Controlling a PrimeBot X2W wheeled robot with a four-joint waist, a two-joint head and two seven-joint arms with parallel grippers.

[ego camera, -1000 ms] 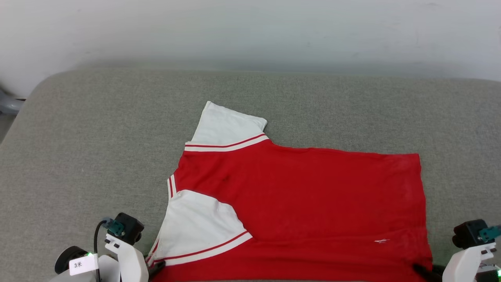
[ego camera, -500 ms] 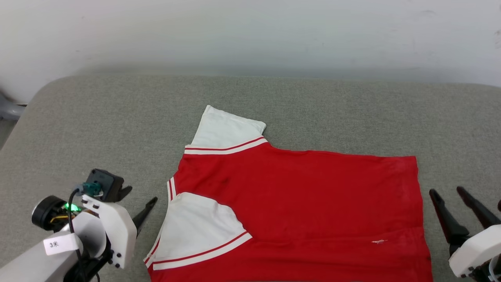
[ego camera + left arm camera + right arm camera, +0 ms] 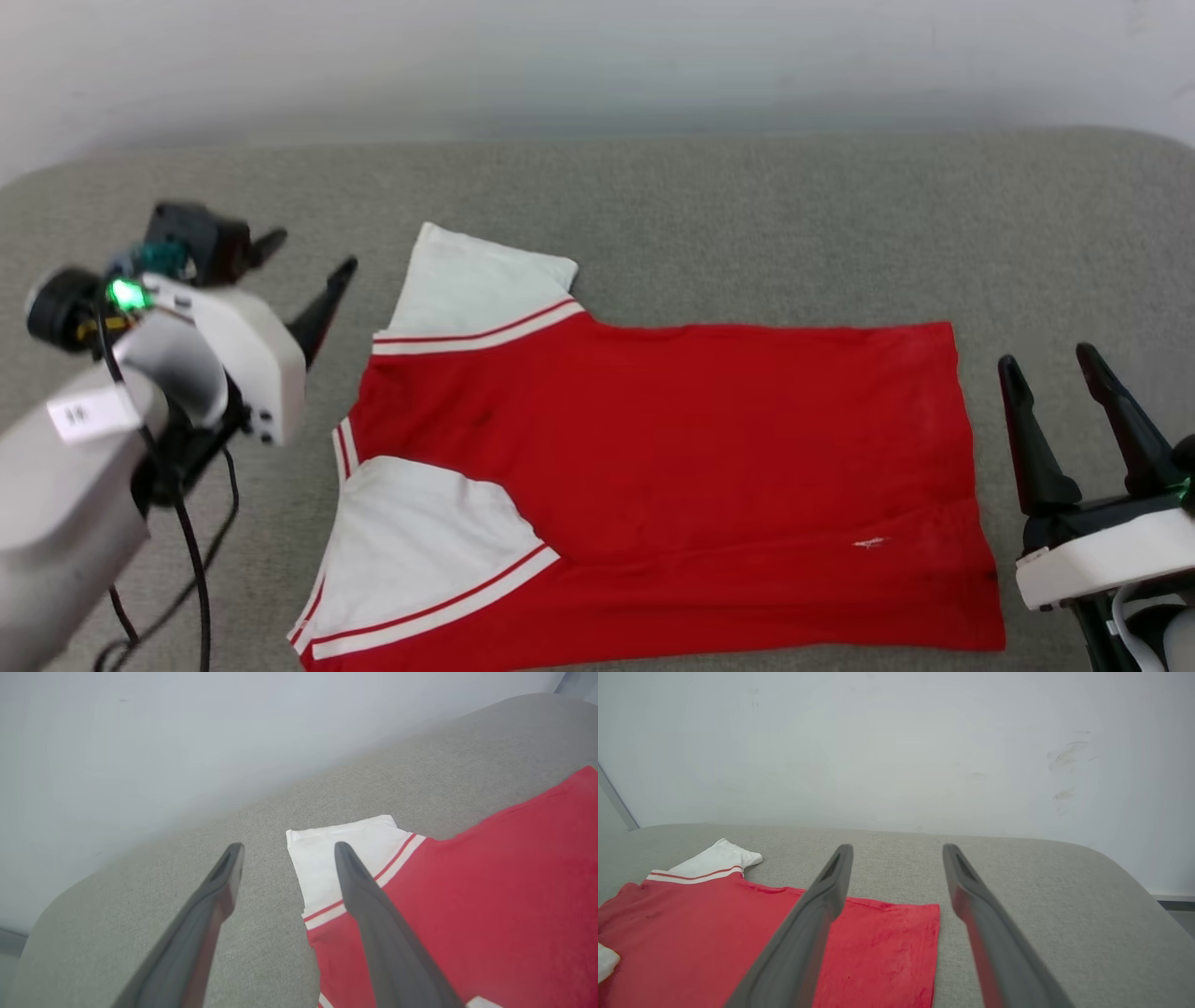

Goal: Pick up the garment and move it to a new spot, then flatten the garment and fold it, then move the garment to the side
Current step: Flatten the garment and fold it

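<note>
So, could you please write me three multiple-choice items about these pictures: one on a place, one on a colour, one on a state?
1. Where is the right hand relative to the garment?
A. On its collar
B. Beside its right edge, off the cloth
C. Under it

2. What colour are the sleeves?
A. White with red-striped trim
B. Black
C. Blue

3. What is the state of the left hand and the right hand?
A. Both open, holding nothing
B. Both shut on the garment
C. Left shut, right open

Answers:
1 B: in the head view, grey cushion shows between it and the red hem.
2 A: both sleeves show white against the red body.
3 A: in each wrist view the fingers stand apart with nothing between them.
</note>
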